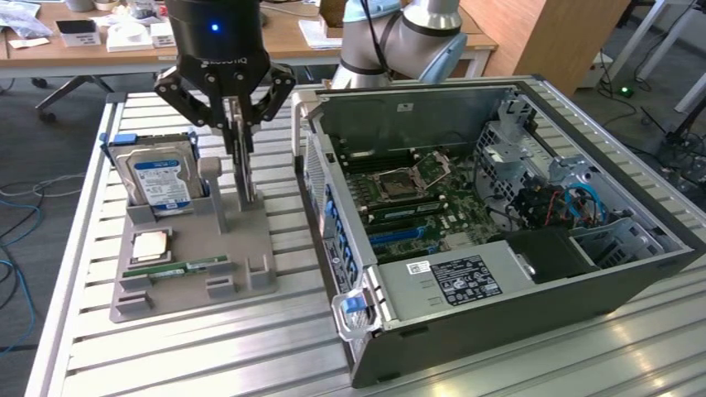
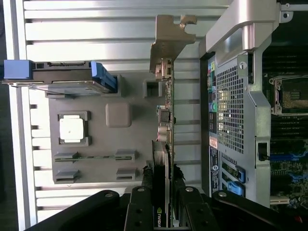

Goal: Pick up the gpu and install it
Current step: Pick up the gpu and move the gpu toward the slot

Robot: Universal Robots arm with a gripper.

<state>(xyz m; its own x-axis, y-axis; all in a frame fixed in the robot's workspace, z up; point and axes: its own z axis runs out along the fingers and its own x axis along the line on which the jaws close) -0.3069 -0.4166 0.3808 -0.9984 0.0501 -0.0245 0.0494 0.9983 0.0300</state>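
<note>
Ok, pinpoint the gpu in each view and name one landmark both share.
Exterior view: gpu stands on edge on the grey holder, at the exterior view's left of the open case.
Wrist view: gpu edge-on, between holder and case.
Shared landmark: the blue-railed hard drive.

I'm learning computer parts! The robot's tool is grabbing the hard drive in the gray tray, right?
No. The tool is grabbing the gpu, the thin card standing on edge in the gray tray; the hard drive stands apart beside it. The exterior view shows it.
</note>
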